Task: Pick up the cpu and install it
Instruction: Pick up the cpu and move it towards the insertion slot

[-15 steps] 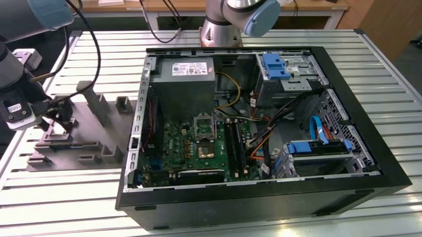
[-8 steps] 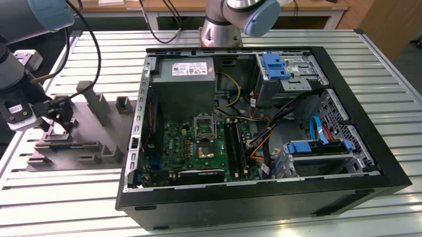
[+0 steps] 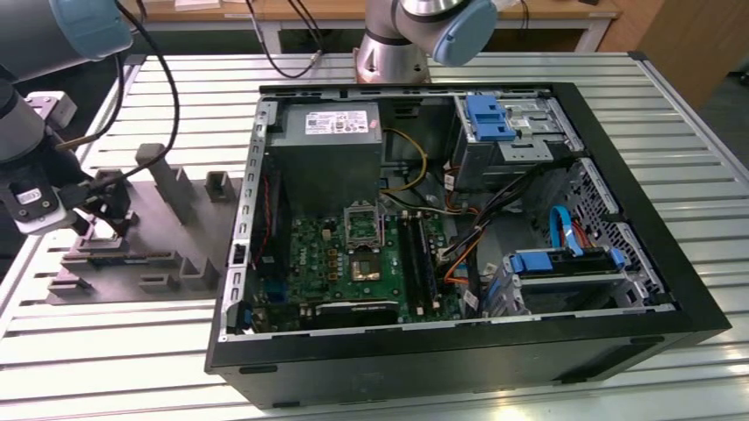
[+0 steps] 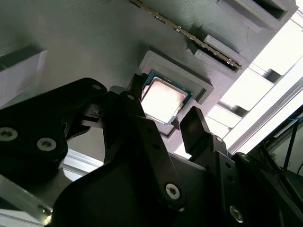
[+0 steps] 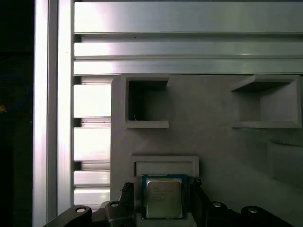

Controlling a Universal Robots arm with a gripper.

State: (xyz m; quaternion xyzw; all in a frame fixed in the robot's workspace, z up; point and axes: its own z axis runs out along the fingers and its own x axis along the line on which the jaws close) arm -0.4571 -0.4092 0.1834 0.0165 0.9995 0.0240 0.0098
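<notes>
The cpu (image 5: 163, 198) is a small square chip with a silvery top, lying flat in a shallow pocket of the grey holder block (image 5: 213, 137). In both wrist views my gripper (image 5: 162, 202) hangs just over it, open, one black finger (image 5: 127, 193) on each side of the chip. The second wrist view shows the cpu (image 4: 163, 99) between the fingertips (image 4: 193, 125) of the gripper (image 4: 164, 108), still seated in the pocket. In the exterior view the gripper (image 3: 100, 206) is low over the holder block (image 3: 164, 263) at that view's left. The motherboard socket (image 3: 365, 263) lies inside the open computer case (image 3: 655, 289).
The holder block has upright posts (image 3: 175, 189) and other recesses (image 5: 144, 104) near the gripper. A black cable (image 3: 164, 79) hangs along the arm. The case holds a grey power supply (image 3: 333, 145), blue drive brackets (image 3: 489, 118) and loose wires. All of it rests on a slatted metal table (image 3: 105, 351).
</notes>
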